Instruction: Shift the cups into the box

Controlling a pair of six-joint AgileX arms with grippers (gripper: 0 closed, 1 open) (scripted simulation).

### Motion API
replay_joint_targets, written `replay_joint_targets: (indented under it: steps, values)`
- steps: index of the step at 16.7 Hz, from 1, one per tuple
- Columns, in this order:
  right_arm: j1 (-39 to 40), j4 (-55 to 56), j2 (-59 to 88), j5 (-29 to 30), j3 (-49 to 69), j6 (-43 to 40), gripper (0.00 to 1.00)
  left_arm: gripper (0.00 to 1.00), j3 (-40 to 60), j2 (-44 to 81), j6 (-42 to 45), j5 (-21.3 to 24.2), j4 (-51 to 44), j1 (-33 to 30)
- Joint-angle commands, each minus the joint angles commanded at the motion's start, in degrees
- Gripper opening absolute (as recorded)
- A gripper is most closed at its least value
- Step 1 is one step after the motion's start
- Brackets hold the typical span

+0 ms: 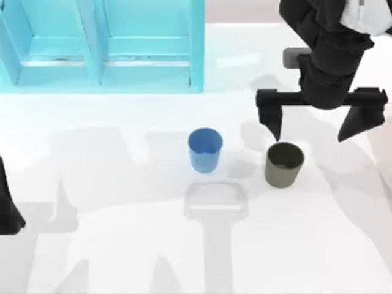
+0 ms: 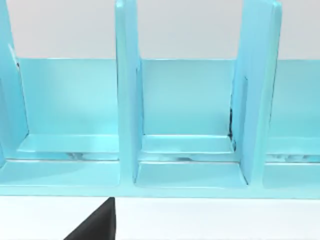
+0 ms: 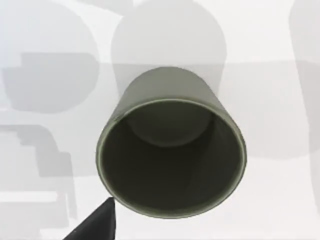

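At the far left edge of the top view, low down, we see our left arm [image 1: 8, 208] parked as a dark shape against the white table [image 1: 122, 257]; we cannot tell how its claw stands. In the upper left of that frame sits the light blue box [image 1: 101, 46], with upright dividers splitting it into compartments; our left wrist view looks straight into those compartments [image 2: 187, 130], and nothing lies in the ones we can see.

Moving toward the centre of the top view, the blue cup [image 1: 204, 149] stands upright on the table, below the box and well apart from it. Just right of it, with a gap between the two, the olive-grey cup [image 1: 284, 164] also stands upright, mouth up. Our right wrist view looks down into this cup [image 3: 170, 155].

In the upper right of the top view, our right gripper [image 1: 318, 125] hangs with its fingers spread wide, holding nothing. Its left fingertip [image 1: 274, 130] points down just above the olive-grey cup's rim in the frame.
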Motion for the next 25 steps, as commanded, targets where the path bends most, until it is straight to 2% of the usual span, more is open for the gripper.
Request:
replay_joint_targets:
  steps: [5,10,23,25]
  values:
    - [0.19,12.72,2.32,0.02,-10.00,0.25,1.00,1.00,0.00,0.00,0.00,0.00,0.00,0.00]
    - [0.23,14.31,2.72,0.02,-11.46,0.30,1.00,1.00,0.00,0.00,0.00,0.00,0.00,0.00]
    - [0.23,14.31,2.72,0.02,-11.46,0.30,0.02,1.00,0.00,0.00,0.00,0.00,0.00,0.00]
    - [0.23,14.31,2.72,0.02,-11.46,0.30,0.00,1.00,0.00,0.00,0.00,0.00,0.00,0.00]
